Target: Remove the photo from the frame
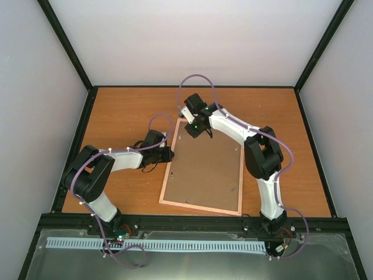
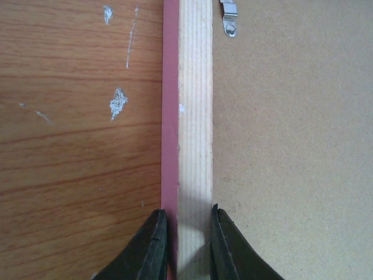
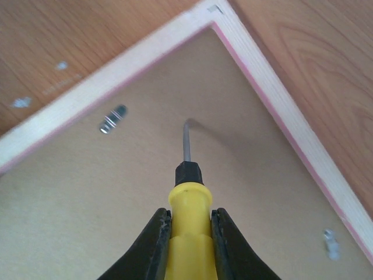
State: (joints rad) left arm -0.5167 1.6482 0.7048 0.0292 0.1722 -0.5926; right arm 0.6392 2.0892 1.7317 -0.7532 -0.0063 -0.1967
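The pink frame (image 1: 200, 207) lies face down on the table, its pale wood back edge (image 2: 194, 105) showing. A brown backing board (image 1: 204, 169) fills it, and the photo is hidden under that board. My left gripper (image 2: 189, 213) is shut on the frame's left rail, one finger outside the pink edge and one on the board side. My right gripper (image 3: 190, 213) is shut on a yellow-handled screwdriver (image 3: 189, 233) near the frame's far corner. The metal tip of the screwdriver touches the backing board (image 3: 87, 204).
Small metal clips (image 3: 112, 118) (image 3: 330, 242) sit on the backing board near the rails, and another clip (image 2: 229, 17) shows in the left wrist view. Bare wooden tabletop (image 1: 122, 111) surrounds the frame. Black uprights and white walls bound the table.
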